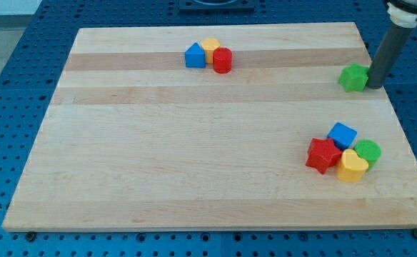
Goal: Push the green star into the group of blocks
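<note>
My tip (375,85) is a bare rod with no pincer to open or close, touching the green star (353,77) at its 3 o'clock, near the board (194,164) edge. At 6 o'clock: red star (323,155), blue cube (343,135), yellow heart (351,165), green cylinder (368,151). Far at 9 o'clock: blue block (194,56), yellow block (210,46), red cylinder (222,61).

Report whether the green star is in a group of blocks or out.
Out. The green star sits alone near the view's right edge, my tip at its right side.
</note>
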Motion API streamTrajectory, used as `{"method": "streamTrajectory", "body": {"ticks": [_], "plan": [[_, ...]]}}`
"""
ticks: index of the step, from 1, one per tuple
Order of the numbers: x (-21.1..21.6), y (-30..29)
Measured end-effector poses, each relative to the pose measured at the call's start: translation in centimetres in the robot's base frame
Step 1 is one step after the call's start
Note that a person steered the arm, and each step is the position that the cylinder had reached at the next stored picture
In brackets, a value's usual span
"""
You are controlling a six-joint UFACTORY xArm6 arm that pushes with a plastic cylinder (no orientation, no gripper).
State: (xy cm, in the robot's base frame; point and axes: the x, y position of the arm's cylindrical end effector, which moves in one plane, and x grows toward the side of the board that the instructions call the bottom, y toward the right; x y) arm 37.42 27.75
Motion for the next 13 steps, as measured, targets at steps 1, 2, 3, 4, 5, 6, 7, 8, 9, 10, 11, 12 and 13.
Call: {"method": "streamTrajectory", "body": {"ticks": [1, 2, 3, 4, 5, 6, 7, 8, 9, 10, 11, 12, 13], "plan": [[-0.2, 2.3], [-4.7, 3.8], [-5.6, 1.3], [-4.2, -1.5], [-2.1, -3.6], [0.2, -5.7], [2.9, -7.4], [4.3, -7.6], [5.5, -7.6], [6.7, -7.6], [7.7, -7.6], [8.8, -7.6], [9.7, -7.6]]}}
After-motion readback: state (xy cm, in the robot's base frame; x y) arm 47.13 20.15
